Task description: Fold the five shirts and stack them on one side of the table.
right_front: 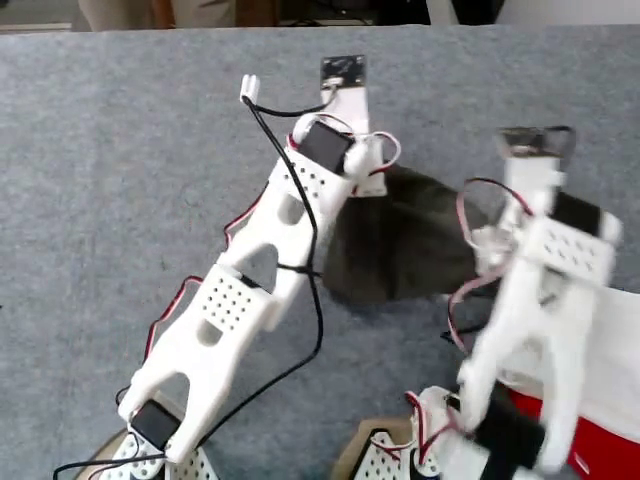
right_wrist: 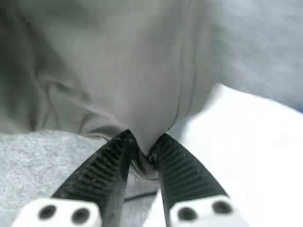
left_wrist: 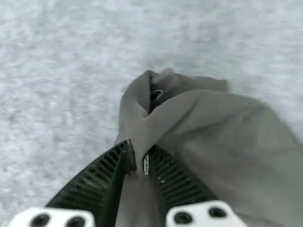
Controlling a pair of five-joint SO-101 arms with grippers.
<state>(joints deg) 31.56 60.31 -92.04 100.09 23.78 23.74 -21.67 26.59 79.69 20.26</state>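
Observation:
A dark olive-grey shirt (right_front: 400,240) hangs bunched between the two arms over the middle of the table. My left gripper (left_wrist: 138,158) is shut on a fold of the shirt (left_wrist: 208,132), pinching the cloth between its black ribbed fingers. My right gripper (right_wrist: 144,153) is shut on another edge of the same shirt (right_wrist: 118,71), over a white shirt (right_wrist: 246,156). In the high view the left arm (right_front: 250,290) reaches to the shirt's left side and the right arm (right_front: 540,290) stands at its right side.
A stack with a white shirt (right_front: 610,340) over a red one (right_front: 560,425) lies at the right edge of the grey felt table (right_front: 120,180). Cables trail along both arms. The left half of the table is bare cloth.

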